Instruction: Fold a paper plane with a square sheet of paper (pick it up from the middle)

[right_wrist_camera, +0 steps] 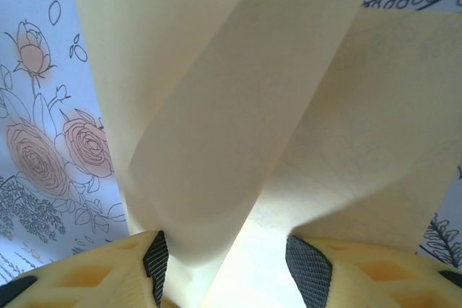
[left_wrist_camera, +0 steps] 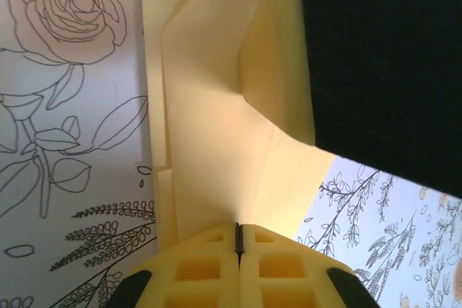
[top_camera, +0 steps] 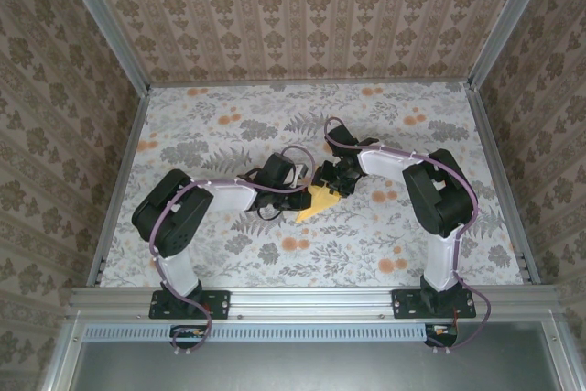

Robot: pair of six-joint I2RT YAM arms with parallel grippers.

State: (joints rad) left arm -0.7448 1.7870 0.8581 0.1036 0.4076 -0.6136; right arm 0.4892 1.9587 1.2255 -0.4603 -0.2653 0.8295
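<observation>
The left gripper (left_wrist_camera: 238, 230) is pressing its yellow fingers (left_wrist_camera: 195, 268) tight together, pinching the near edge of the paper (left_wrist_camera: 209, 128). The paper is rising away from them in folded, creased layers. A black shape (left_wrist_camera: 382, 55) is overlapping its right side. The flowered cloth (left_wrist_camera: 65, 106) is lying beneath.

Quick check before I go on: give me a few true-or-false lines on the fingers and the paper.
1. The left fingers are shut on the paper. True.
2. The right fingers are clamped tight. False: they stand apart, with a paper flap between them.
3. The paper lies flat and unfolded. False: it is folded, with flaps raised.
4. The paper is near the middle of the table. True.
</observation>
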